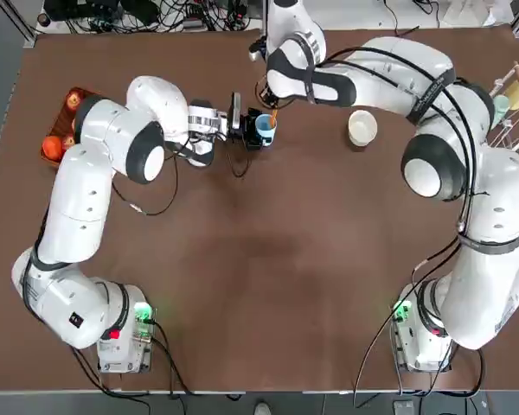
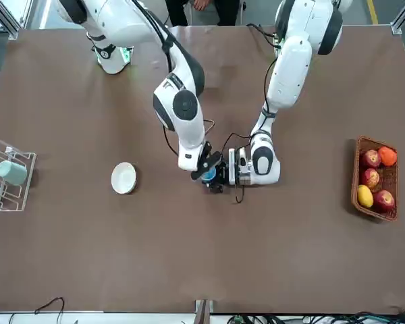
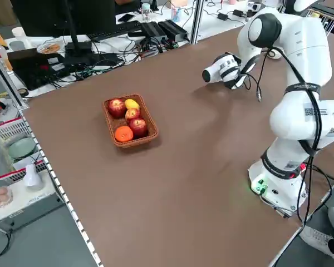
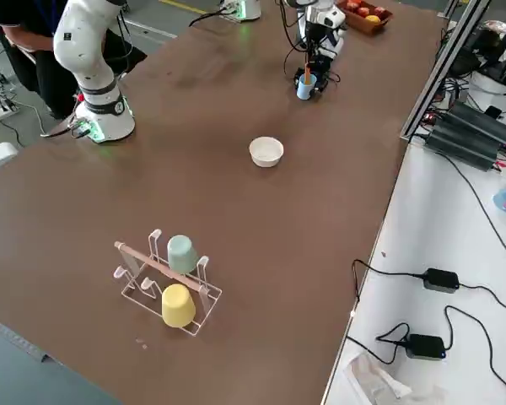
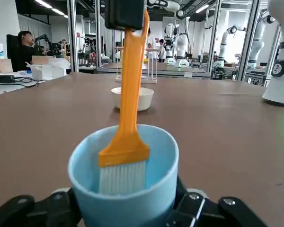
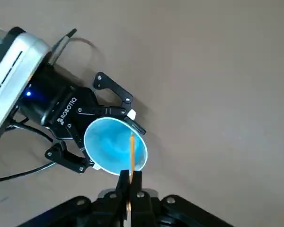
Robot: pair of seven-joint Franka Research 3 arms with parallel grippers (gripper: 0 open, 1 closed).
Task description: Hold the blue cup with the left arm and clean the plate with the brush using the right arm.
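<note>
Brush [image 5: 127, 118] upright in blue cup [image 5: 124, 179], bare table [image 1: 268, 285] all round.

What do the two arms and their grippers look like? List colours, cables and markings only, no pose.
Both arms have glossy white rounded shells with dark grey joint bands and black cables running alongside. Each base shows a green light. The left gripper is black with linkage fingers, white ROBOTIQ lettering and a small blue light behind it. The right gripper is black too, with slim straight fingers.
</note>
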